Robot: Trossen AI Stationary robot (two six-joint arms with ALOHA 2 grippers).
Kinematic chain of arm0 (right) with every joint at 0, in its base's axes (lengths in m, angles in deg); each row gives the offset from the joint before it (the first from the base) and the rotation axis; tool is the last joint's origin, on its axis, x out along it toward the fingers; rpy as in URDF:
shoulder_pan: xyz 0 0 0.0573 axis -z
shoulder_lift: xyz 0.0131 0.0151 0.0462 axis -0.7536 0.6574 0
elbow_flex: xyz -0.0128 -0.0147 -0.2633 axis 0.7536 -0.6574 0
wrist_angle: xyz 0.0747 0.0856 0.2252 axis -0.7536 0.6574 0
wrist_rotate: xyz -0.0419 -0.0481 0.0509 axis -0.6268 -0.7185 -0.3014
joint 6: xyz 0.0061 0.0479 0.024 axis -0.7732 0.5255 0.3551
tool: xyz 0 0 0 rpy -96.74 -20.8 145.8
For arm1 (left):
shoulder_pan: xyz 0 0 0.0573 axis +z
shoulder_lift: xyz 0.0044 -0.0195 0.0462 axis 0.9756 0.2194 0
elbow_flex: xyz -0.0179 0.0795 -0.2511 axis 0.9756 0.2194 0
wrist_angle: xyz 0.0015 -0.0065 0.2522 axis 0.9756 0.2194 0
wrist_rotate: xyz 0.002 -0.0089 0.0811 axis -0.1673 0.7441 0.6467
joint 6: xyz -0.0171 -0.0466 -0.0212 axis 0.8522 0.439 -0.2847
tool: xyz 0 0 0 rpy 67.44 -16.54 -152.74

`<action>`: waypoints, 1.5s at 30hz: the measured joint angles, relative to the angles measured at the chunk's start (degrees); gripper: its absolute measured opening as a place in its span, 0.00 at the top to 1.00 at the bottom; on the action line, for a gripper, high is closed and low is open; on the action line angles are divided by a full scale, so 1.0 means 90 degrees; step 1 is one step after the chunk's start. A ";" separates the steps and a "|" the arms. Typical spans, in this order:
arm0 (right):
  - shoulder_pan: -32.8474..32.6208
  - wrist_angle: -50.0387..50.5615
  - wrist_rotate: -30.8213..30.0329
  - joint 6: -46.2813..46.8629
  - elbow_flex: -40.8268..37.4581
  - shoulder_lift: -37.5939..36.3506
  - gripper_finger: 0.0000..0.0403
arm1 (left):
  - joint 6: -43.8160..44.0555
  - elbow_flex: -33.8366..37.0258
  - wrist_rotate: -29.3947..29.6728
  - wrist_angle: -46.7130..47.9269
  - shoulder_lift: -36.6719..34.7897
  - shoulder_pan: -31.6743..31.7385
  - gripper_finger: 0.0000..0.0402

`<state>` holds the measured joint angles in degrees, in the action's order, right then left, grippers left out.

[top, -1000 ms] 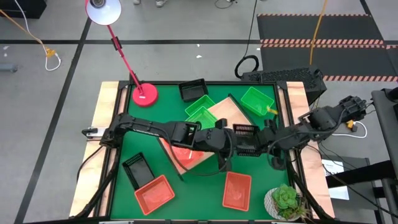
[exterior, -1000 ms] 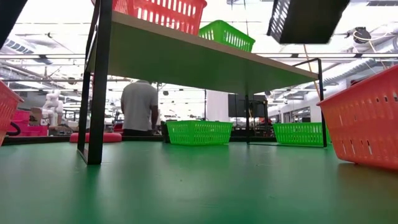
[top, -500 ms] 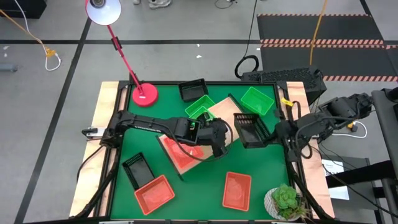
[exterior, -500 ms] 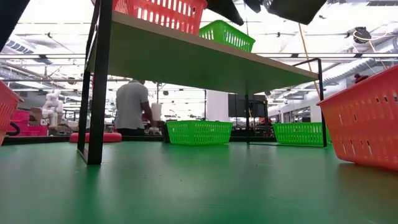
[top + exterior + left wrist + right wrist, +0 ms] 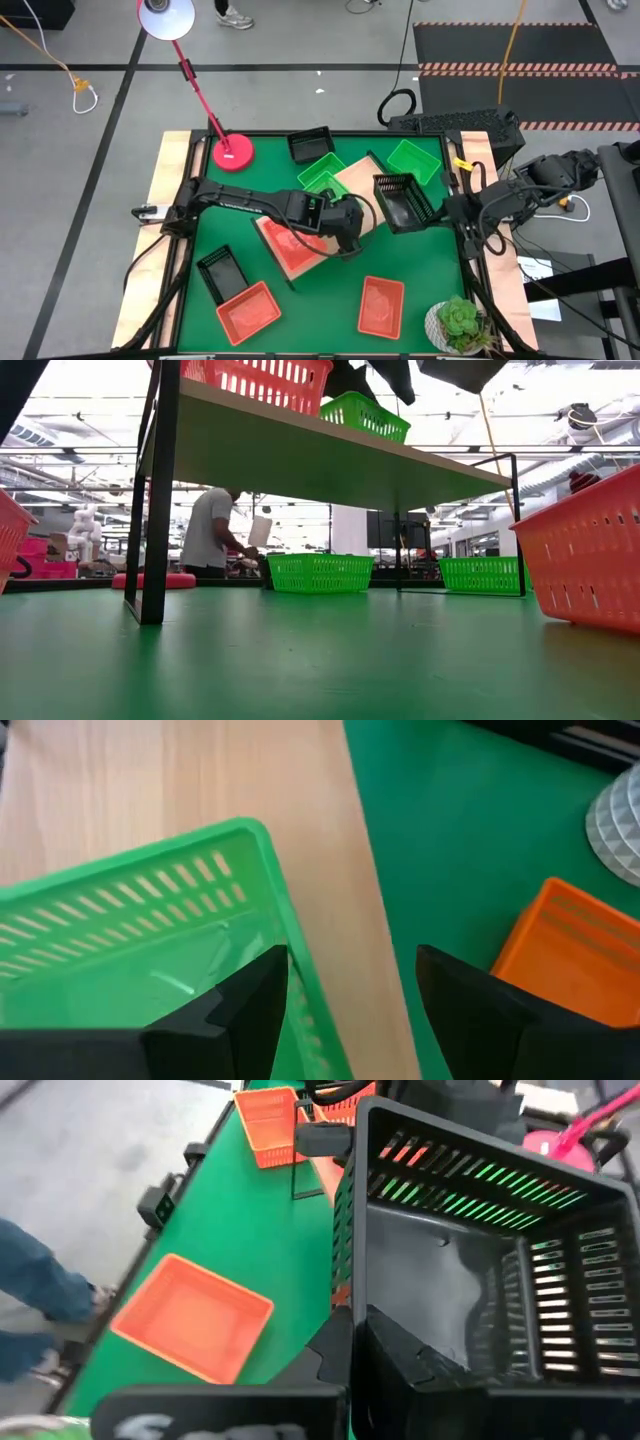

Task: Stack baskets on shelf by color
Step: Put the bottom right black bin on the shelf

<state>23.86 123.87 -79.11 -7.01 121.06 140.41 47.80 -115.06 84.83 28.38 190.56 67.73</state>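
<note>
The green table (image 5: 330, 300) carries the shelf (image 5: 352, 178), baskets and a plant pot (image 5: 458, 325).

No readable text, label, brand, number or sign is found in any view, nothing legible is seen on baskets, shelf, table, arms, lamp or the room behind
</note>
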 joint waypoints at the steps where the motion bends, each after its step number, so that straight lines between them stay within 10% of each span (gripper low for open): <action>1: -0.0002 -0.0001 -0.0050 -0.0177 0.0000 0.0000 0.98 | -0.0062 0.0000 -0.0059 0.0000 0.0000 -0.0003 0.44; 19: 0.0739 0.0025 -0.0238 -0.2722 -0.0185 0.0000 0.98 | -0.0255 0.0000 -0.0200 -0.0058 0.0000 -0.0201 0.44; 45: 0.3815 -0.1046 0.2650 -0.5940 -0.1792 0.0381 0.98 | 0.0113 -0.0034 0.1690 -0.0033 -0.1563 -0.0586 0.44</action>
<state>58.20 114.46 -55.26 -60.46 104.94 143.83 48.82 -115.36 100.04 28.08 176.49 62.45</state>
